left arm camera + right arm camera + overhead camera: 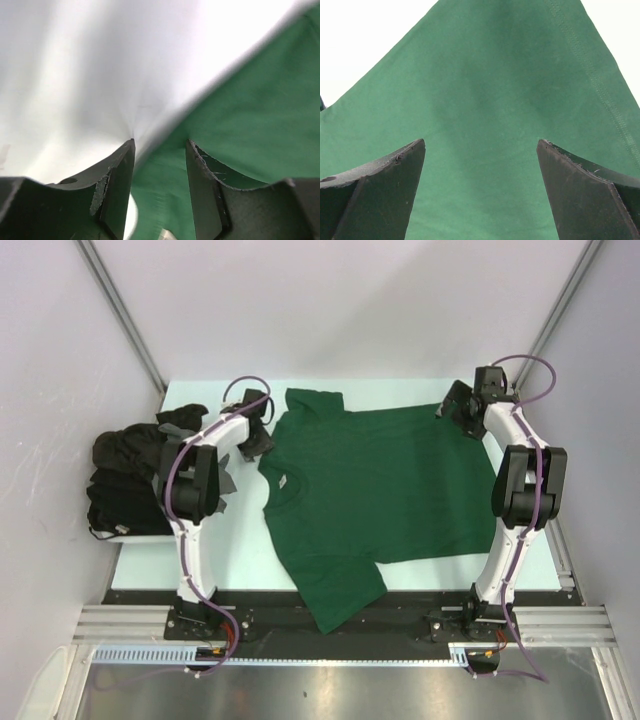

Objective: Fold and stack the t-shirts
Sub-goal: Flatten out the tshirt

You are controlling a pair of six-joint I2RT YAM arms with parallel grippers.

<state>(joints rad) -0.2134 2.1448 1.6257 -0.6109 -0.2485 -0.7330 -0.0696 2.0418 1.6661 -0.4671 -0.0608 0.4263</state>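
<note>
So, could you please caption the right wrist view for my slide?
Open right gripper poised over a hem corner of the green t-shirt.

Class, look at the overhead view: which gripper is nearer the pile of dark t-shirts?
Left. The left gripper hangs beside the pile of dark t-shirts, at a shoulder of the green t-shirt; the right gripper is across the table, over its hem.

Robot lab cell: white panels, aluminium posts.
</note>
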